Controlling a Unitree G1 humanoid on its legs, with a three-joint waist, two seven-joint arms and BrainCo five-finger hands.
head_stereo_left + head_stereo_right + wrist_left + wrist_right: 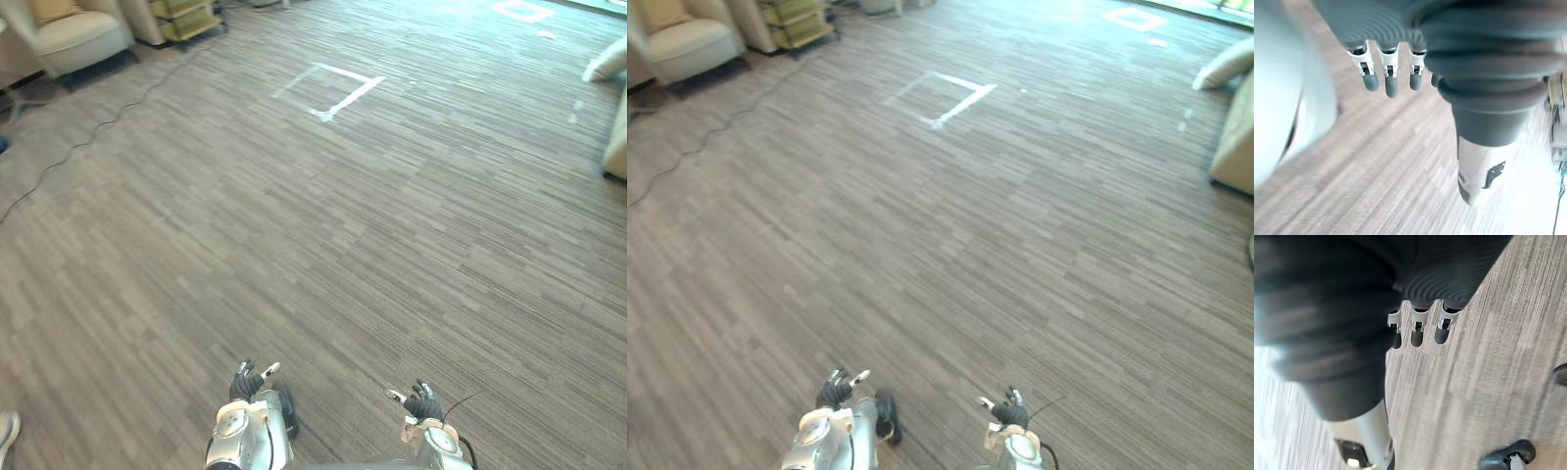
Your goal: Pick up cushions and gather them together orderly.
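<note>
Left hand: the left hand [247, 382] hangs low at the near edge, left of centre, above the floor. Its fingers [1391, 81] are straight and relaxed, fully spread, with nothing in them.
Right hand: the right hand [421, 401] hangs at the near edge, right of centre and well apart from the left hand. Its fingers [1417, 330] point down, loose and straight, and hold nothing.
Floor: the floor [323, 245] is grey, in narrow streaked planks, and runs from the hands to the far end of the room.
Sofa: a beige sofa [1236, 147] is cut off by the far right edge.
Armchair: a cream armchair [83, 39] stands in the far left corner.
Rack: a low yellow-green rack [186, 18] stands just right of the armchair.
Tape square: a white tape square [353, 96] is marked on the floor, far and near the middle.
Second square: a smaller second square [522, 10] lies farther off, to the right.
Pale cushion: a pale cushion [1223, 64] lies at the far right, just beyond the sofa. I cannot tell whether it rests on the floor. It is far from both hands.
Yellow cushion: a yellow cushion [54, 10] leans in the back of the armchair, also far from both hands.
</note>
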